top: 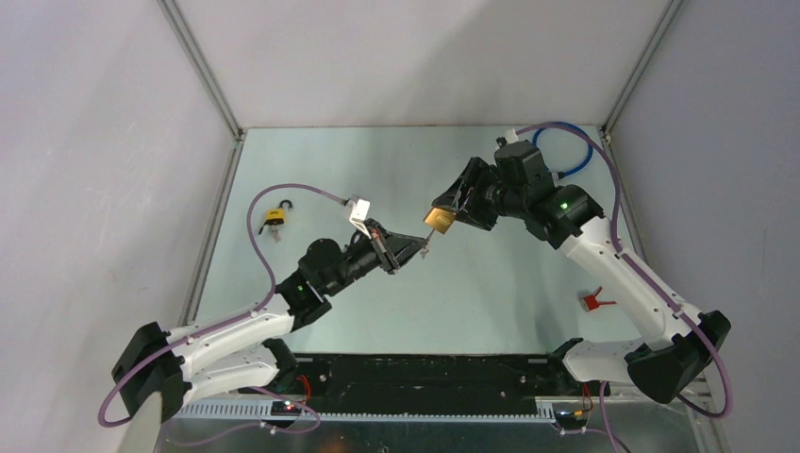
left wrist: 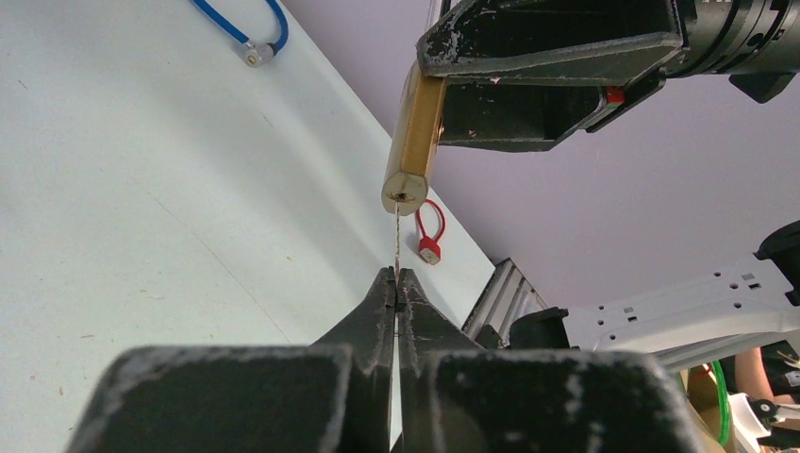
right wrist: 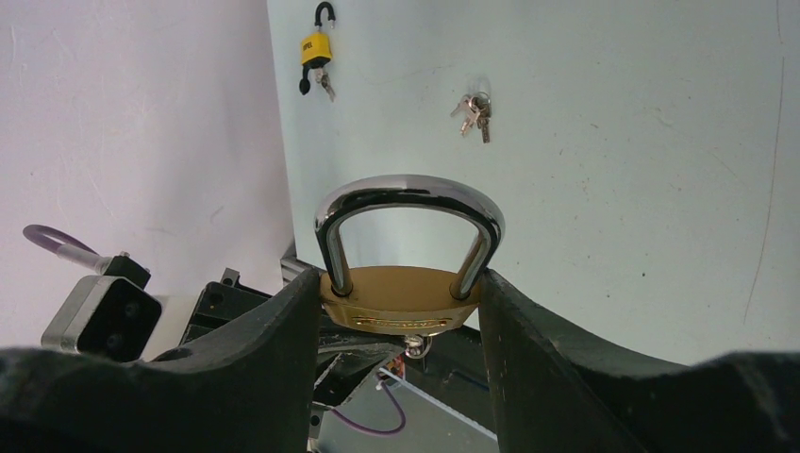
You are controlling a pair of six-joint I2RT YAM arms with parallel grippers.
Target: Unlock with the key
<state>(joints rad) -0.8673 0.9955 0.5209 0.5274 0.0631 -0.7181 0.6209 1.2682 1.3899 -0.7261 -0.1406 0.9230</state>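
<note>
Pale grey-green tabletop point(top: 491, 302) fills the cell floor, and both arms are lifted off it, meeting in the air above its middle. The right gripper point(right wrist: 398, 316) reaches in from the far right. Its jaws are set partly apart and clamped on the two sides of the brass-bodied padlock point(top: 438, 220), which hangs well clear of the table. Its chrome shackle point(right wrist: 408, 189) points back toward the wrist with both legs down in the body, so it looks locked.

The left gripper point(left wrist: 396, 280) comes up from the near left, jaws pressed fully together, pinching the thin silver key point(left wrist: 395, 241) edge-on. Off at the far left of the table lies a yellow padlock with a black shackle point(top: 274, 218), and near the right edge a small red lock point(top: 594, 302). Neither is in play.

Now the key itself: its blade runs straight from the fingertips to the keyway in the padlock's bottom face. The tip is at the slot or just inside it, but how deep it sits I can't tell.

So my read is that insertion is the step in hand, with the turn not yet made. Next, the left arm needs a push dead along the blade's line to seat it. Then comes a roll of that wrist to turn the key, with the right claw gripping hard enough that the brass body doesn't twist along with it.
</note>
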